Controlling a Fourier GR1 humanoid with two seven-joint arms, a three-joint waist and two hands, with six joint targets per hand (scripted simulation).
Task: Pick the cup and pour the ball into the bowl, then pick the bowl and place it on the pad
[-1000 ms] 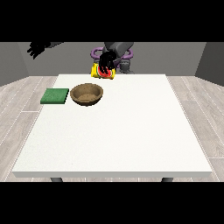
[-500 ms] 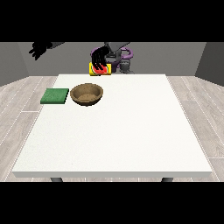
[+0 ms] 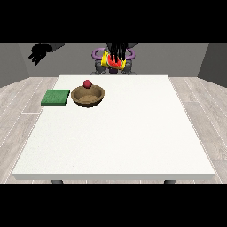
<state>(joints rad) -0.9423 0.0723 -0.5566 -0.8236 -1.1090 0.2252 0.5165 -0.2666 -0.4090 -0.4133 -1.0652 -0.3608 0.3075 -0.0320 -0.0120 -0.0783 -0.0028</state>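
Holding a yellow-and-red cup (image 3: 111,62) tipped on its side above the bench's (image 3: 115,133) far edge, fingers of the hand at the view's right (image 3: 117,52) curled over it. Small red ball (image 3: 87,83) just above the brown wooden bowl (image 3: 88,95), beside the green pad (image 3: 56,97). Hand at the view's left (image 3: 40,52) raised, fingers spread, holding nothing.

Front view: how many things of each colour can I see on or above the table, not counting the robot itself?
Red: 1, the ball at the bowl's far rim
Brown: 1, the bowl
Green: 1, the pad
Yellow and red: 1, the cup held in the robot hand
Total: 4
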